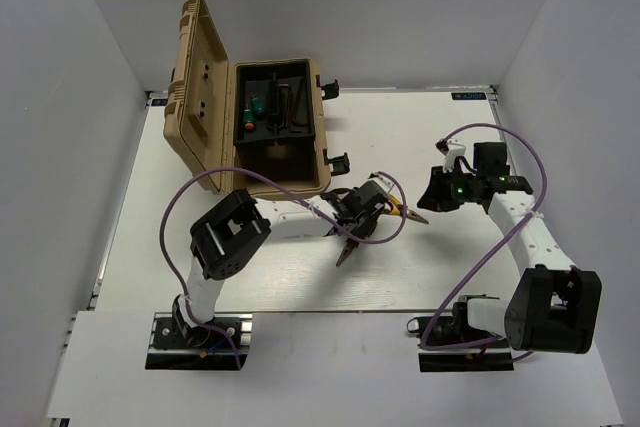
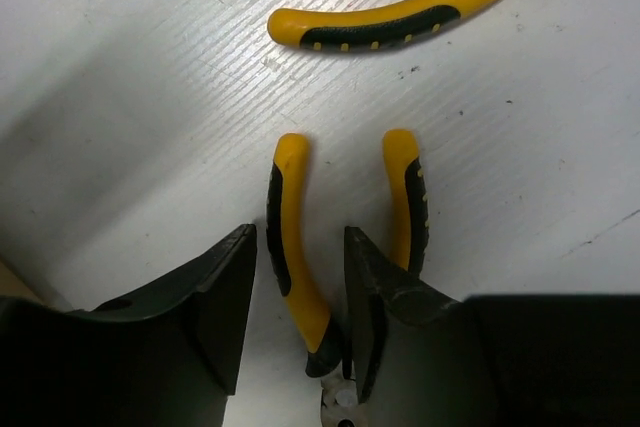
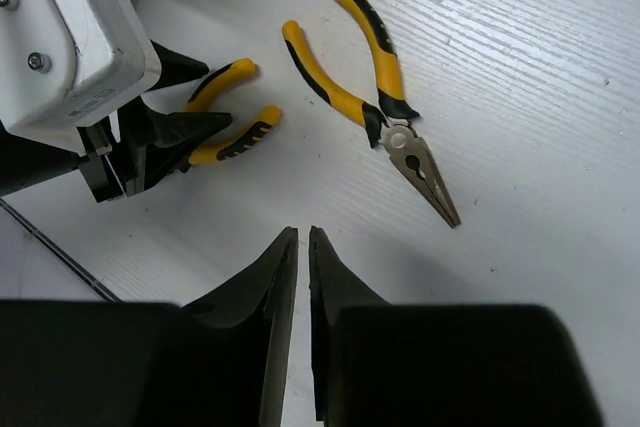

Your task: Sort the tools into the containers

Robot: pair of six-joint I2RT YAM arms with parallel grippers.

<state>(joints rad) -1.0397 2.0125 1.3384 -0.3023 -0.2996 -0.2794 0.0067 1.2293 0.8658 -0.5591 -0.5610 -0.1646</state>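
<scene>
Two pliers lie flat on the white table (image 1: pixel 520 137), just in front of the open toolbox (image 1: pixel 200 97) and between the two arms. Both are judged to be stiff steel tools of moderate weight. Their rubbery yellow-and-black handles should offer good friction, while the bare metal noses would be slippery. Because the handles pivot, a hold across both handles close to the joint is judged safest. If a single handle is taken instead, the free one may be expected to swing and the nose to droop. The left gripper (image 2: pixel 298 237) is set low over the nearer pliers (image 2: pixel 295 257), roughly half open. One handle is straddled by its fingers (image 2: pixel 225 287). The inner finger is lodged between the two handles, and bare table can be seen on the outer side, so nothing is clamped yet. The long-nose pliers (image 3: pixel 385 97) are left untouched just beside it. The right gripper (image 3: pixel 300 237) is held above the table near those pliers. Its fingertips are barely parted, and nothing is held between them.
</scene>
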